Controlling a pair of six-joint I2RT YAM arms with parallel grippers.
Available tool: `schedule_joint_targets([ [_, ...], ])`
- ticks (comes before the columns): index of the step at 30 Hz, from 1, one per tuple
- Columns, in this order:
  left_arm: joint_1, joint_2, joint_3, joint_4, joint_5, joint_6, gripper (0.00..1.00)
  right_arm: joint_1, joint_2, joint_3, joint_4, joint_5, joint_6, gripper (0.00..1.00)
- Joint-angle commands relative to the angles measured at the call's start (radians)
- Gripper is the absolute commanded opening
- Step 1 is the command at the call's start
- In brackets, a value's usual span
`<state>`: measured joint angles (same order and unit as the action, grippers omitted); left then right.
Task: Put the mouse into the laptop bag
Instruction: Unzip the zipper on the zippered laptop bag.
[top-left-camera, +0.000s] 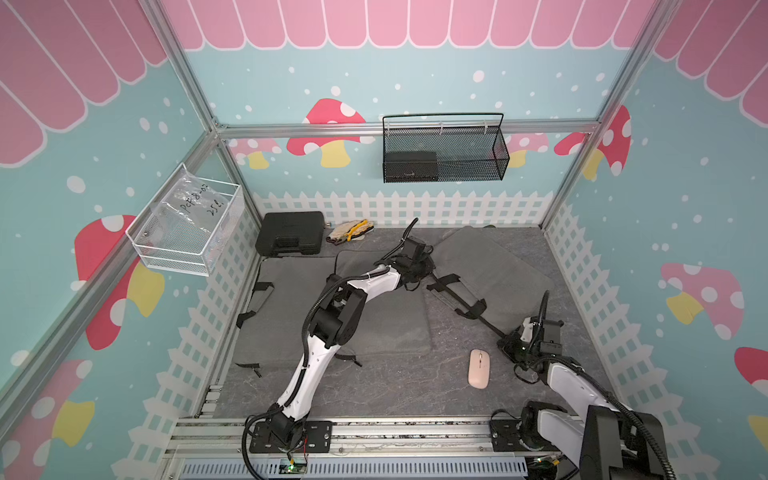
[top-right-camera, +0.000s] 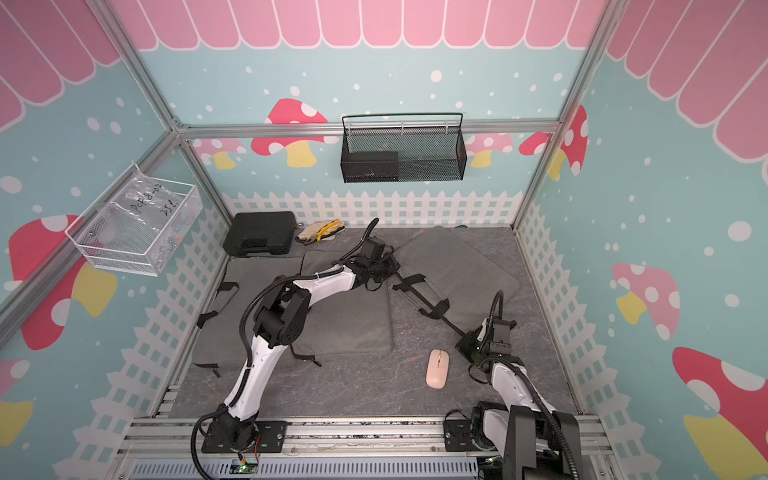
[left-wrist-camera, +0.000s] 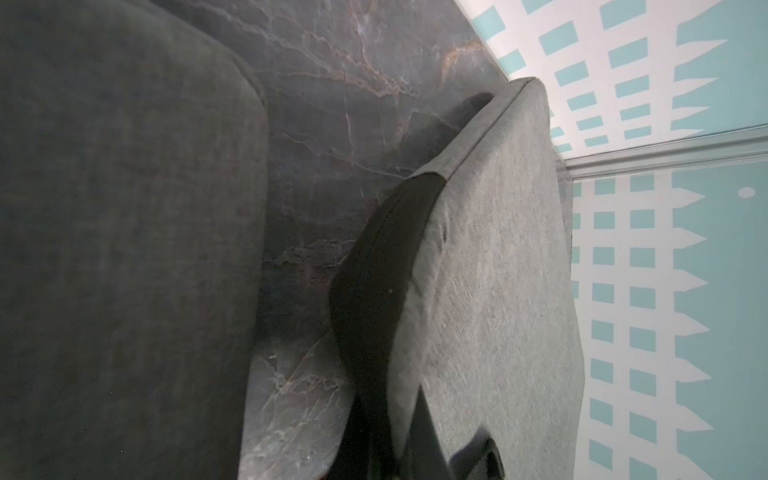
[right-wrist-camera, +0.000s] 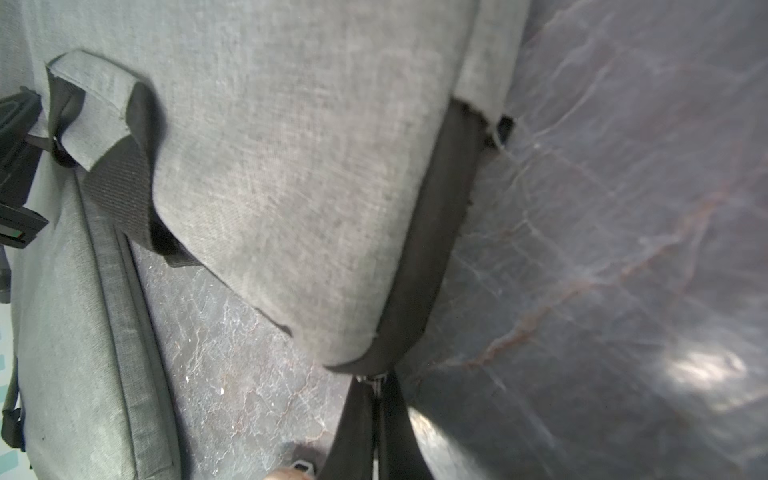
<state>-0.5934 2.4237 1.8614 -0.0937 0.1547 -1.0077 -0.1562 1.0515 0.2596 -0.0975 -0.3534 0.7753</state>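
Grey woven cloth occupies both arms. With its elbow raised, the left arm reaches far across the table, and the left gripper (top-left-camera: 420, 268) is pinched together on the dark edge of the laptop bag (top-left-camera: 486, 262). Folded low, the right arm has the right gripper (top-left-camera: 508, 341) closed tight on the bag's near corner, at the black zip lining. Wrist housings hide the fingertips from above, so exact contact is hard to see. Whether the other grey panel (top-left-camera: 374, 320), lying flat, belongs to the same bag I cannot tell. Smooth, pale pink and oval, the mouse (top-left-camera: 478, 368) lies on the dark veined tabletop (top-left-camera: 374, 390), just beside the right gripper and outside the bag.
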Motion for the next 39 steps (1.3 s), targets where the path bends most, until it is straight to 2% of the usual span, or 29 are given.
schedule_joint_targets([
  [1,0.017,-0.004,0.009,0.085,0.002,-0.022,0.00,0.006,-0.040,0.006,-0.087,-0.030,0.014,0.00],
  [6,0.016,-0.004,-0.015,0.125,0.026,-0.032,0.00,0.033,-0.074,0.012,-0.083,-0.032,0.045,0.00],
  [11,0.016,-0.005,-0.026,0.146,0.037,-0.035,0.00,0.090,0.005,0.025,-0.023,-0.039,0.078,0.00],
  [21,0.017,-0.021,-0.053,0.182,0.035,-0.033,0.00,0.190,0.109,0.086,0.036,0.029,0.146,0.00],
  [34,0.017,-0.020,-0.059,0.197,0.039,-0.035,0.00,0.234,0.191,0.167,0.085,0.045,0.144,0.00],
  [39,0.017,-0.017,-0.061,0.201,0.042,-0.034,0.00,0.300,0.247,0.248,0.085,0.062,0.145,0.00],
])
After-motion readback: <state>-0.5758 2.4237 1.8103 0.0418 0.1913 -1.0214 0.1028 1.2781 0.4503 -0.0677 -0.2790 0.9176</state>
